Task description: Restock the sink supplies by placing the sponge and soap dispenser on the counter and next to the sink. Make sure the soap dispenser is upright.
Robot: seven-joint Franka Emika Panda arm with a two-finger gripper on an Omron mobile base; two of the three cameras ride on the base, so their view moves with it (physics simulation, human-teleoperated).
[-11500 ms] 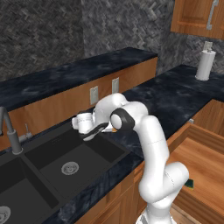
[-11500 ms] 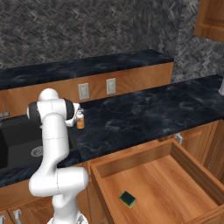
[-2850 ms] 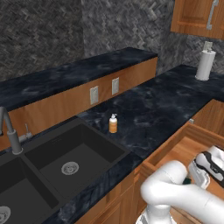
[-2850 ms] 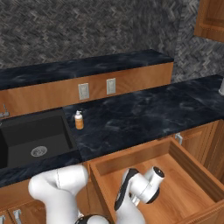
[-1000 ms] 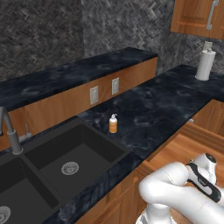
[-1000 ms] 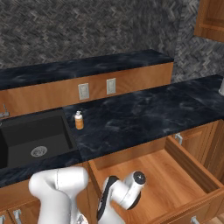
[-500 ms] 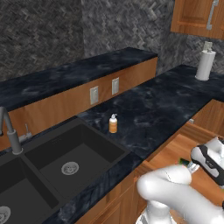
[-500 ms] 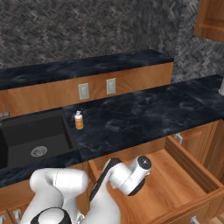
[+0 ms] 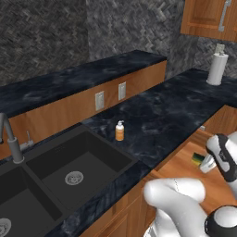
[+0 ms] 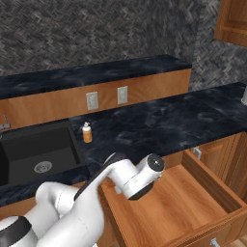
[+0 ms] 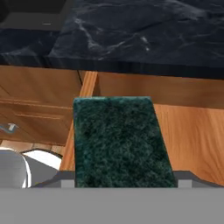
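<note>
Sponge [image 11: 120,142] sitting green side up between my claw [image 9: 207,164] tips, jaws closed on it, my fingertips cut off below, drawer [image 10: 178,207] floor half hidden beneath.

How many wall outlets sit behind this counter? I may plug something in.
2. Both outlets are on the wooden panel behind the counter: one nearer the sink, the other just beyond it. More may be out of view.

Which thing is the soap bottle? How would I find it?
Find the big dark sink. On the black counter just past its right corner stands the soap dispenser, small and upright. It is amber-orange with a white pump top, unlike the tall white paper towel roll far along.
</note>
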